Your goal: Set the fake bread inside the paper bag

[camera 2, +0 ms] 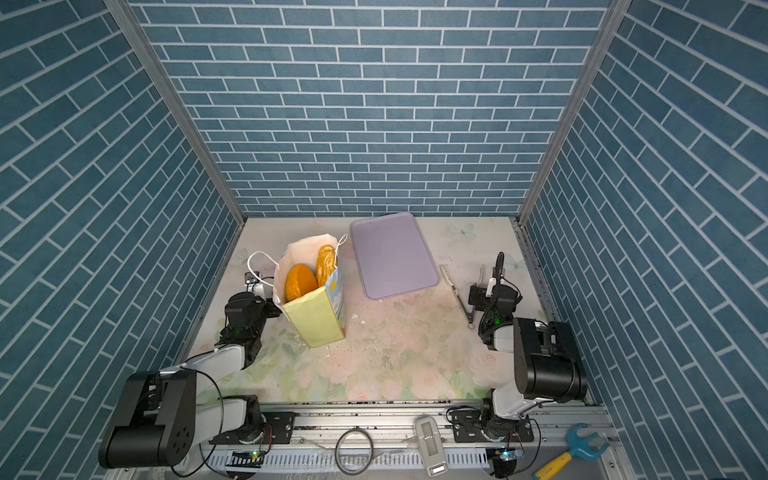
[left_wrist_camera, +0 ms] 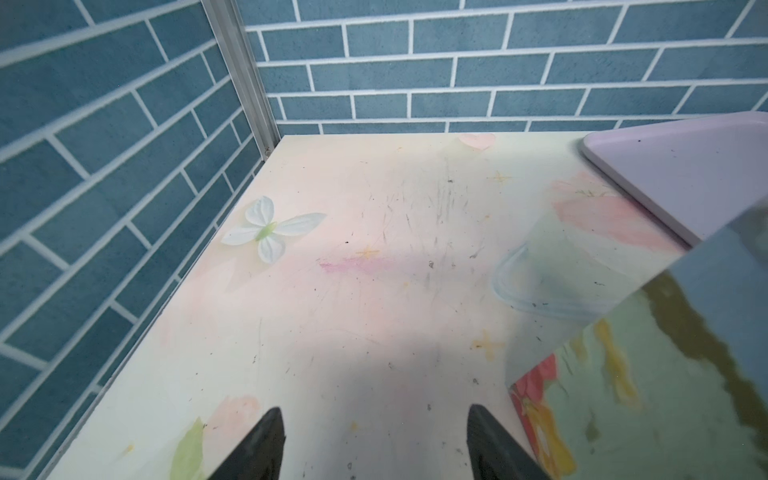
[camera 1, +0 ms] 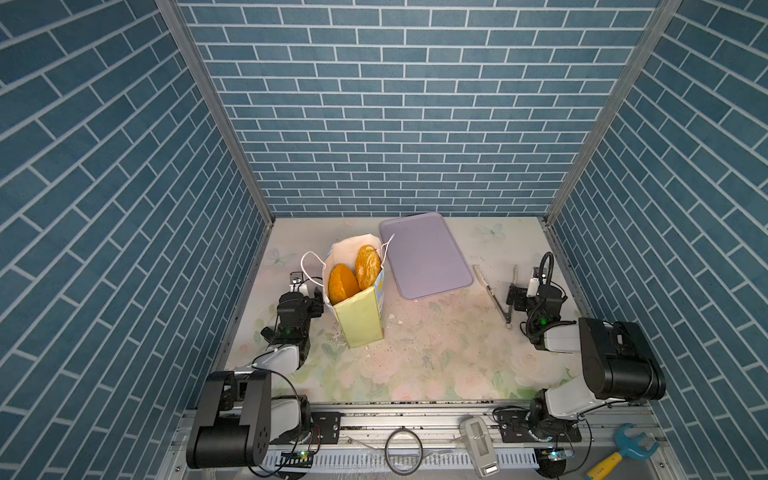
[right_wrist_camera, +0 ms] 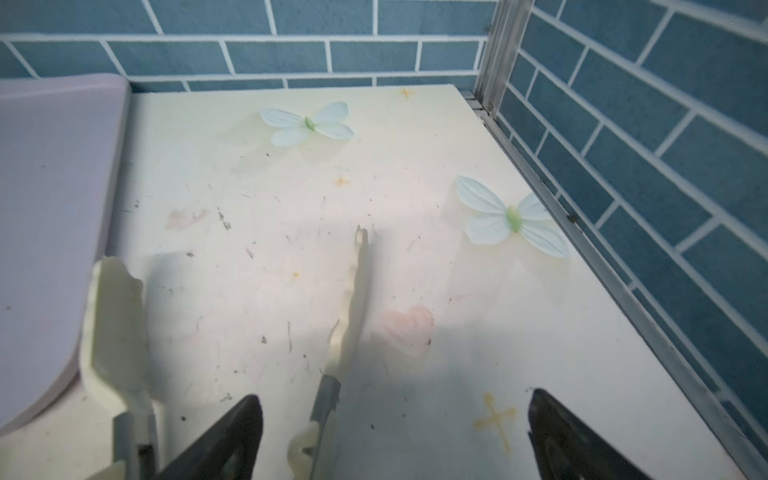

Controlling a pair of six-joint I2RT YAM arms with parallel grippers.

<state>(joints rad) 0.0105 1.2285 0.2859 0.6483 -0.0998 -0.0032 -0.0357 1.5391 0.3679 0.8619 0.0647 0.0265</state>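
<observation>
Bread is sitting in the bag beside my left end effector; it and my right end effector are gaping empty, nothing apparently needing carrying.

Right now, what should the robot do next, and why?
Probably pull the left gripper back from the paper bag: fake bread already stands inside it, the lavender tray is bare, and the open jaws hold nothing.
</observation>
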